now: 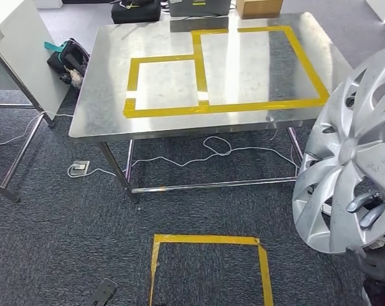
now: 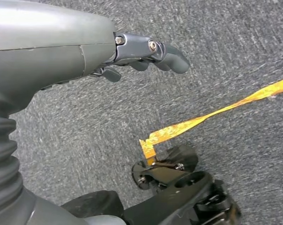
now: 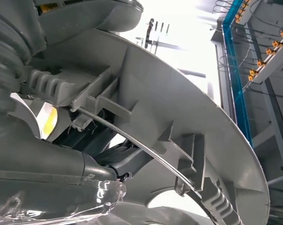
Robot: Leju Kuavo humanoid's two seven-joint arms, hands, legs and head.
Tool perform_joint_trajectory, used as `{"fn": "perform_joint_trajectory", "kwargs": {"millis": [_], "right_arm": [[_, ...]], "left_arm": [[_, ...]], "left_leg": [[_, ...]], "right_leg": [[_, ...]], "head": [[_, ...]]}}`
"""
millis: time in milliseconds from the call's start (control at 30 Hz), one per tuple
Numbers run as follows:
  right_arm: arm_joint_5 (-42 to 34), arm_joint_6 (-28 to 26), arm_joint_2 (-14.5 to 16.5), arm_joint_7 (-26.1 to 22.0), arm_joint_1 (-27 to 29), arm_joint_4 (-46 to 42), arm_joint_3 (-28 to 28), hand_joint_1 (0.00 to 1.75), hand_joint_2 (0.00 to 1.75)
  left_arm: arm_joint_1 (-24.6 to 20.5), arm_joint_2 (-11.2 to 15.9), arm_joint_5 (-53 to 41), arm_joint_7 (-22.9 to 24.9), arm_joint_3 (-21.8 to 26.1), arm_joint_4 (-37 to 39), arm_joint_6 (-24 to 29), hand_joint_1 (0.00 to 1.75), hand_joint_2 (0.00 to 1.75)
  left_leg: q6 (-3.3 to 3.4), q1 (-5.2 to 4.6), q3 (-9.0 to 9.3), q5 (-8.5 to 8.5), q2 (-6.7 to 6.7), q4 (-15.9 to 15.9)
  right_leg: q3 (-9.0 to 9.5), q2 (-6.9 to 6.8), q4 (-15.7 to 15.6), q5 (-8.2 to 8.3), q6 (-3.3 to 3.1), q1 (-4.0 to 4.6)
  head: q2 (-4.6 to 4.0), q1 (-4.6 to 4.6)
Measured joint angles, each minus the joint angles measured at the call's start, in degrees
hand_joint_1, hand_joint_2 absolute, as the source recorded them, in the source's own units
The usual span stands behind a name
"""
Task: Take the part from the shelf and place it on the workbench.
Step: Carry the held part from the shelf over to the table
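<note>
The silver, multi-spoked plastic wheel cover (image 1: pixel 350 153) is held upright in the air, off to the right of the shiny steel table (image 1: pixel 104 83) and higher than its top, above the dark grey carpet (image 1: pixel 60 242). The right robot hand (image 1: pixel 368 210) grasps it: dark fingers (image 1: pixel 361 203) poke through the gaps between spokes near its lower edge. In the right wrist view the ribbed grey back of the wheel cover (image 3: pixel 204 140), with its thin wire ring, lies right against that robot hand (image 3: pixel 62 168).

The table top carries yellow tape rectangles (image 1: pixel 219 105), a small one beside a larger one. In front of the table, on the carpet, lies a further yellow tape square (image 1: pixel 207 240). White cables (image 1: pixel 215 150) trail under the table.

The left robot hand (image 2: pixel 143 54) hangs over the carpet, grasping nothing, its fingers (image 2: pixel 172 58) loosely extended and slightly curled.
</note>
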Motion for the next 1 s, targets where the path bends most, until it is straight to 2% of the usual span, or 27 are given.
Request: {"fn": "perform_joint_trajectory", "kwargs": {"millis": [33,67,100,133,267,333,400,433,467,500,567,600,633,733,800,833,900,933,967,1000], "right_arm": [[0.0,0.0,0.0,0.0,0.0,0.0,0.0,1.75,1.75],[0.1,0.0,0.0,0.0,0.0,0.0,0.0,1.75,1.75],[0.1,0.0,0.0,0.0,0.0,0.0,0.0,1.75,1.75],[0.1,-0.1,0.0,0.0,0.0,0.0,0.0,1.75,1.75],[0.2,-0.1,0.0,0.0,0.0,0.0,0.1,1.75,1.75],[0.2,-0.1,0.0,0.0,-0.1,0.0,0.1,1.75,1.75],[0.3,-0.2,0.0,0.0,-0.1,0.0,0.2,1.75,1.75],[0.4,-0.2,0.0,0.0,-0.1,0.0,0.2,1.75,1.75],[0.4,-0.3,0.0,0.0,0.0,0.0,0.2,1.75,1.75],[0.4,-0.3,0.0,0.0,0.0,0.0,0.3,1.75,1.75],[0.4,-0.3,0.0,0.0,0.0,0.0,0.3,1.75,1.75],[0.5,-0.4,0.0,0.0,-0.1,0.0,0.4,1.75,1.75],[0.5,-0.4,0.0,0.0,-0.1,0.0,0.4,1.75,1.75],[0.5,-0.4,0.0,0.0,0.0,0.0,0.5,1.75,1.75],[0.5,-0.5,0.0,-0.1,0.0,0.0,0.5,1.75,1.75],[0.5,-0.5,0.0,-0.1,-0.1,0.0,0.5,1.75,1.75],[0.5,-0.5,0.0,-0.1,-0.1,0.0,0.5,1.75,1.75],[0.5,-0.5,0.0,-0.1,-0.1,0.0,0.5,1.75,1.75],[0.5,-0.5,0.0,-0.1,-0.1,0.0,0.5,1.75,1.75],[0.5,-0.5,0.0,-0.1,-0.1,0.0,0.5,1.75,1.75]], "left_arm": [[0.0,0.0,0.0,0.0,0.0,0.0,0.0,0.00,1.75],[0.0,0.0,0.0,0.0,0.0,0.0,0.0,0.00,1.75],[-0.1,0.0,0.0,0.0,0.0,0.0,0.0,0.00,1.75],[-0.1,0.0,0.0,0.0,0.0,0.0,0.0,0.00,1.75],[0.0,0.0,-0.1,0.0,0.0,0.0,0.0,0.00,1.75],[0.0,0.1,-0.1,0.0,0.0,0.0,0.0,0.00,1.75],[0.0,0.1,-0.1,0.0,0.1,0.0,0.0,0.00,1.75],[0.0,0.1,-0.2,0.0,0.1,0.0,-0.1,0.00,1.75],[0.1,0.0,-0.3,0.0,0.1,0.0,-0.1,0.00,1.75],[0.1,0.0,-0.4,0.0,0.1,0.0,-0.1,0.00,1.75],[0.1,0.0,-0.4,0.0,0.1,0.0,-0.1,0.00,1.75],[0.0,0.0,-0.4,0.0,0.1,0.0,-0.1,0.00,1.75],[0.0,0.1,-0.4,-0.1,0.1,0.0,-0.2,0.00,1.75],[0.0,0.1,-0.4,-0.1,0.1,0.0,-0.2,0.00,1.75],[-0.1,0.1,-0.5,-0.1,0.1,0.0,-0.2,0.00,1.75],[-0.1,0.1,-0.5,-0.1,0.1,0.0,-0.2,0.00,1.75],[-0.1,0.0,-0.5,-0.2,0.0,0.0,-0.2,0.00,1.75],[0.0,0.0,-0.5,-0.2,0.0,0.0,-0.2,0.00,1.75],[0.1,0.0,-0.5,-0.2,0.0,0.0,-0.2,0.00,1.75],[0.1,0.0,-0.5,-0.2,0.0,0.0,-0.2,0.00,1.75]], "left_leg": [[0.00,0.09,1.63,2.43,0.07,-3.8],[-0.01,0.09,3.39,4.10,0.14,-7.6],[0.14,0.09,4.78,5.05,0.17,-10.5],[0.36,0.04,5.56,5.22,0.18,-12.2],[1.95,-0.01,6.08,4.79,0.06,-13.1],[2.69,0.09,6.48,4.65,0.07,-13.3],[3.15,-0.08,6.79,4.28,0.05,-13.3],[3.25,-0.16,7.00,4.08,0.04,-13.3],[3.28,-0.22,7.29,3.85,0.02,-13.3],[3.21,-0.24,7.68,3.58,-0.01,-13.3],[2.85,-0.31,8.53,2.93,-0.09,-13.3],[2.58,-0.41,8.74,2.64,-0.15,-13.2],[2.29,-0.51,8.79,2.48,-0.20,-13.1],[1.48,-0.50,8.73,2.25,-0.25,-13.2],[0.83,-0.42,7.98,1.20,-0.12,-11.4],[0.52,-0.36,6.65,0.10,-0.04,-8.9],[0.10,-0.25,2.04,-2.46,0.04,-1.2],[0.02,-0.21,-0.12,-2.98,0.05,1.9],[0.03,-0.21,-1.48,-2.43,0.05,3.3],[0.15,-0.21,-1.66,-0.75,0.05,2.4]], "right_leg": [[0.28,0.03,0.0,-0.19,0.22,-0.07],[0.49,0.07,0.0,-0.40,0.51,-0.02],[0.60,0.12,0.1,-0.58,0.85,0.05],[0.65,0.17,0.0,-0.71,1.20,0.14],[0.54,0.10,0.3,-1.36,2.47,0.03],[-1.85,-0.01,5.1,-3.89,2.69,0.01],[-5.94,-0.02,12.9,-6.93,2.74,0.05],[-7.49,-0.02,15.4,-7.34,2.76,0.07],[-8.07,-0.02,15.9,-6.60,2.75,0.08],[-7.51,-0.03,14.1,-4.83,2.70,0.08],[-4.27,-0.03,6.8,-0.61,2.59,0.07],[-2.68,0.00,3.6,0.50,2.46,0.08],[-1.71,0.06,1.6,0.89,2.32,0.11],[-1.24,0.22,0.7,0.40,1.46,0.23],[-0.74,0.17,0.4,0.13,0.73,0.07],[-0.40,0.11,0.3,-0.03,0.40,-0.03],[0.07,0.03,0.2,-0.50,-0.02,-0.03],[0.32,0.05,0.2,-0.76,-0.11,-0.02],[0.67,0.08,0.2,-1.05,-0.10,-0.02],[1.11,0.13,0.2,-1.38,-0.03,-0.02]], "head": [[0.00,-0.01],[0.00,-0.02],[0.00,0.00],[0.00,0.02],[0.00,0.19],[0.00,0.51],[0.00,0.71],[0.00,0.71],[0.00,0.72],[0.00,0.72],[0.00,0.72],[0.00,0.72],[0.00,0.67],[0.00,0.47],[0.00,0.31],[0.00,0.22],[0.00,0.10],[0.00,0.11],[0.00,0.10],[0.00,0.09]]}}
